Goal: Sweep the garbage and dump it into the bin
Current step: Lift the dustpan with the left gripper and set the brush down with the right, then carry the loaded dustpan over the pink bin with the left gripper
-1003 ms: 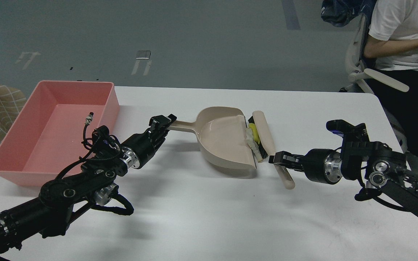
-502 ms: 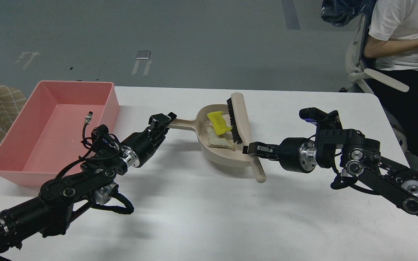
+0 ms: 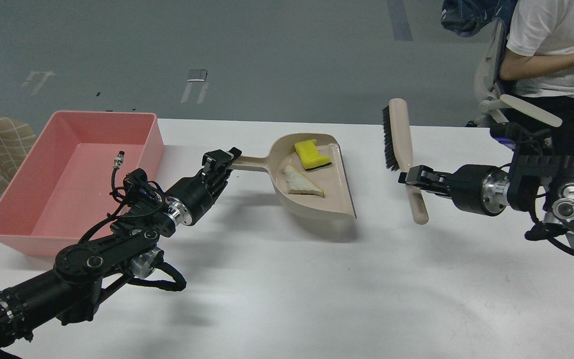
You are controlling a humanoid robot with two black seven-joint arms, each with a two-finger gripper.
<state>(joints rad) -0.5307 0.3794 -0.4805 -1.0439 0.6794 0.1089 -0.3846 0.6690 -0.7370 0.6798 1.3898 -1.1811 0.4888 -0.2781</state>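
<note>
Beige dustpan [image 3: 317,192]: held just above the white table [image 3: 287,294], mouth toward the robot's right, now holding both scraps.
Yellow sponge piece [image 3: 311,154]: lies at the back of the pan, dark green edge showing; a second ago it was pressed at the pan's lip.
Off-white strip [image 3: 303,183]: rests mid-pan just beside the sponge, no longer on the table.
Left gripper [image 3: 222,162]: fingers closed around the end of the dustpan's handle, as they were a second ago.
Right gripper [image 3: 409,176]: clamped on the brush [image 3: 404,149] handle; it has pulled back to the right, and the brush now stands well clear of the pan, bristles facing left.
Pink bin [image 3: 75,144]: at the table's left, near the left arm, with no scraps in it.
Meaning: sweeping looks finished; what likely remains is carrying the pan left and tipping it over the bin without spilling.
</note>
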